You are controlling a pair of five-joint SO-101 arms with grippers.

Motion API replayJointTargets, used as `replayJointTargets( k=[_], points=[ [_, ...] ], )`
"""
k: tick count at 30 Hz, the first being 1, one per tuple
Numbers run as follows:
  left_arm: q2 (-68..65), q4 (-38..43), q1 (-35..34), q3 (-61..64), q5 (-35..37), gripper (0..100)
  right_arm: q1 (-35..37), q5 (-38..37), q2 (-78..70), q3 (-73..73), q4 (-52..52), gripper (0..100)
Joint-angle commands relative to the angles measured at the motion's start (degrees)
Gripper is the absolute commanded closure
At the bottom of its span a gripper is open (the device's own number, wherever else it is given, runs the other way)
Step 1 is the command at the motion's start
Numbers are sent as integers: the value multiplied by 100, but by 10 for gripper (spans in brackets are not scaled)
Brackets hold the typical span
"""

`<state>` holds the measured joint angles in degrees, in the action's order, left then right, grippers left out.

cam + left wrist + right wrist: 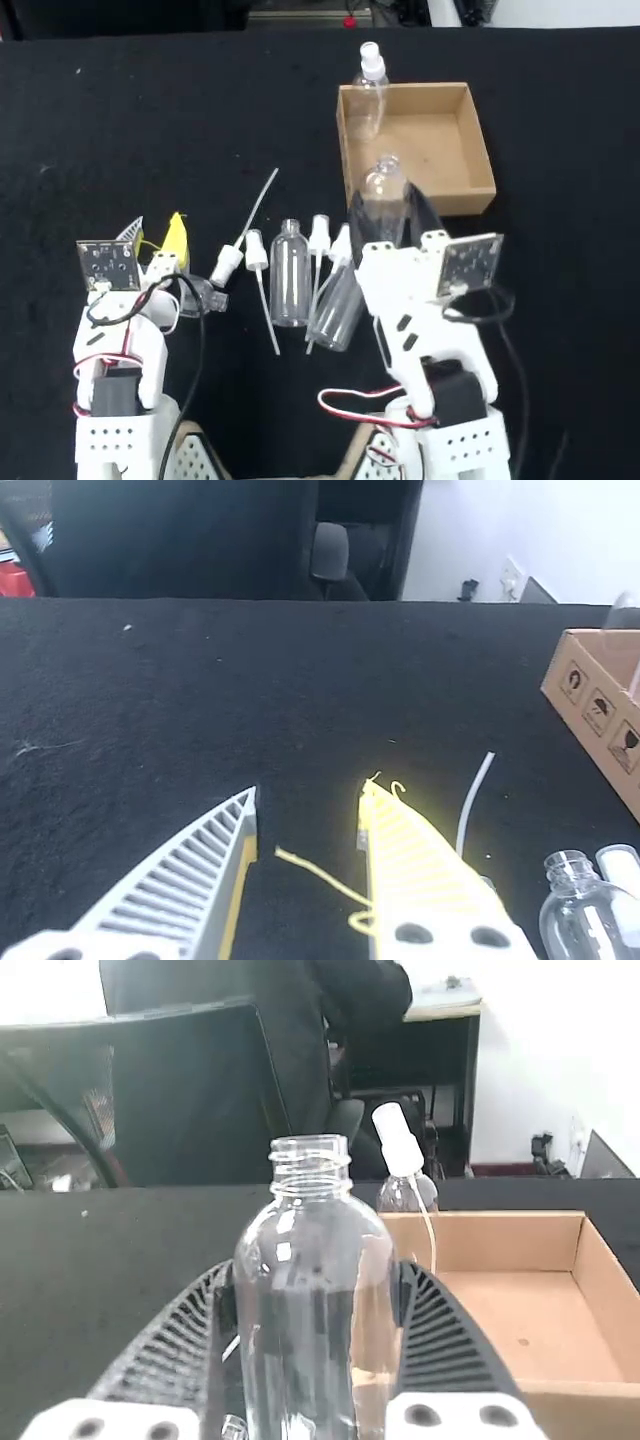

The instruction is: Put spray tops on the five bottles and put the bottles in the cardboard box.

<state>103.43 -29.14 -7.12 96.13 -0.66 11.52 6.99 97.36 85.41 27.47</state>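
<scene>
- Right gripper [390, 215] clamps an uncapped bottle [305, 1260] upright, just in front of the box [455, 197], leaving the neck free for a top.
- Left gripper [310, 798] is spread and empty, near the loose spray tops [256, 250].
- Capped bottle [368, 95] stands at the box's far corner, apparently inside.

Black table [100, 120] carries 1 cardboard box [452, 196], bottles [290, 272] (lying), spray tops [256, 250].

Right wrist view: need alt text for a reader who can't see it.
The right gripper holds an uncapped clear bottle upright. Behind it, a second bottle fitted with a white spray top stands at a far corner of the open cardboard box on the black table.
</scene>
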Motion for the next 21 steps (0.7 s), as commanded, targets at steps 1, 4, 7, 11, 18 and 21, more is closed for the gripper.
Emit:
replayJointTargets(
  k=[1,4,7,11,18,21],
  points=[
    [35,0,84,119,-62,838,26,-70,681,268,-211,906],
    [35,0,84,119,-62,838,44,-70,1138,681,-237,906],
    [35,-44,84,119,-62,838,26,-70,1103,796,-255,906],
    [35,-369,92,-127,-53,838,26,-79,1112,804,-237,906],
    [18,-949,92,-963,-44,835,26,-79,1130,1051,-220,906],
    [-35,-949,84,-1112,-79,834,26,-79,1130,1103,-211,906]
  ],
)
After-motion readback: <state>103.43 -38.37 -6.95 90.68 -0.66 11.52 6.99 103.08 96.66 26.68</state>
